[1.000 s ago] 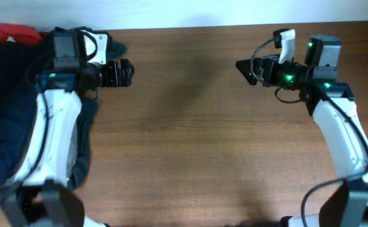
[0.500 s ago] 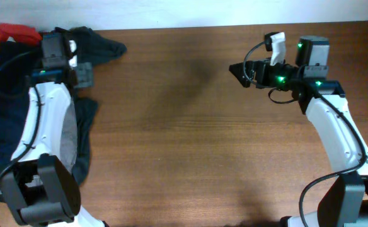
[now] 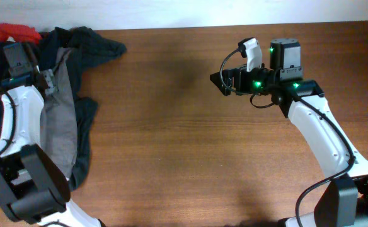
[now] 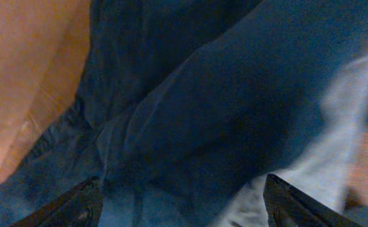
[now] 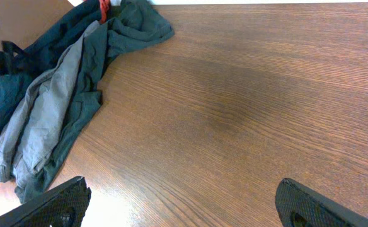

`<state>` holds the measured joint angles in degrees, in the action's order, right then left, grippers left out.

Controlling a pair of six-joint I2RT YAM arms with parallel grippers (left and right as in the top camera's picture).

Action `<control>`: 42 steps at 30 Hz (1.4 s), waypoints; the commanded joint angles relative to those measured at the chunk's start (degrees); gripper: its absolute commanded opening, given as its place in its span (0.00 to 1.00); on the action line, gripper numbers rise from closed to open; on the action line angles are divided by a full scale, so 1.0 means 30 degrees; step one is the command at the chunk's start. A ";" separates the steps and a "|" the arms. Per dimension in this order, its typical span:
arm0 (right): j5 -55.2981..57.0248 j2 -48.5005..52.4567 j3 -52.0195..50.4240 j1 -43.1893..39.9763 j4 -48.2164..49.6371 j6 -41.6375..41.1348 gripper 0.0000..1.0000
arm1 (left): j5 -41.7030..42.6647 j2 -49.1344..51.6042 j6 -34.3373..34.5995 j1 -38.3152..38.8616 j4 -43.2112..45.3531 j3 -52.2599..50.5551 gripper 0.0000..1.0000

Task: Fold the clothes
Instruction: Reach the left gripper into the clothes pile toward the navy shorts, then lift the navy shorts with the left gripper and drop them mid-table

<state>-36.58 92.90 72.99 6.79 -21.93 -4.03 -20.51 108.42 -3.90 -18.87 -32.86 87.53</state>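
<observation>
I read the table (image 3: 171,126) as brown wood grain, smooth, w/ a soft sheen toward the near edge in the right wrist view. The clothes (image 3: 77,94) are all limp, matt cloth. The navy shorts (image 4: 222,113) look like a fine, slightly brushed weave. The grey trousers (image 3: 57,126) are a paler, flat fabric. The dark garment (image 3: 102,45) is crumpled, no shine. The red piece (image 3: 17,31) is cloth too, weave too small to tell. Arm shells (image 3: 322,132) are white plastic, smooth, semi-gloss. Right fingers (image 5: 61,202) are black, matt, prob. plastic; left fingers (image 4: 77,205) the same.
</observation>
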 commanded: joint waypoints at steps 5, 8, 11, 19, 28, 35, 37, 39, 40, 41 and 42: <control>0.0313 -0.0051 0.0350 0.0146 0.0015 0.0255 0.99 | -0.0204 0.1814 -0.0095 -0.0175 0.0342 0.0255 0.59; 0.0452 -0.0051 0.0350 0.0146 0.0022 0.0262 0.99 | -0.0240 0.1887 0.0750 -0.0175 0.0539 0.0291 0.17; 0.0605 -0.0051 0.0350 0.0146 0.0022 0.0262 0.99 | -0.0248 0.1661 0.1239 -0.0095 0.0182 0.1151 0.04; 0.1282 -0.0240 0.0459 -0.0532 0.0095 0.0248 0.93 | 0.0634 0.0495 0.1603 0.1399 -0.4787 0.7002 0.01; 0.0364 -0.2127 0.1472 -0.3818 -0.1413 0.0197 0.92 | 0.3031 -0.0226 0.1603 0.7599 -0.8932 1.3631 0.01; 0.0423 -0.2630 0.1501 -0.6069 -0.3825 0.0255 0.91 | 0.3424 0.0321 0.1588 1.2619 -0.8575 1.3697 0.01; 0.0423 -0.2630 0.1494 -0.6572 -0.4452 0.0270 0.91 | 0.3424 0.0765 0.1588 1.3668 -0.8342 1.3697 0.01; 0.0423 -0.2630 0.1494 -0.7023 -0.4925 0.0270 0.91 | 0.3432 0.1166 0.1596 1.4462 -0.8029 1.3697 0.01; 0.0423 -0.2630 0.1494 -0.7227 -0.5115 0.0277 0.91 | 0.3424 0.1377 0.1596 1.4819 -0.7839 1.3697 0.00; 0.0423 -0.2630 0.1501 -0.7417 -0.5260 0.0277 0.91 | 0.3432 0.1545 0.1596 1.5125 -0.7694 1.3697 0.01; 0.0415 -0.2630 0.1494 -0.7599 -0.5413 0.0270 0.91 | 0.3432 0.1727 0.1596 1.5358 -0.7584 1.3697 0.01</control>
<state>-34.74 85.56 76.64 -14.28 -37.32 -3.81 -9.89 111.68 0.27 25.50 -56.88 127.79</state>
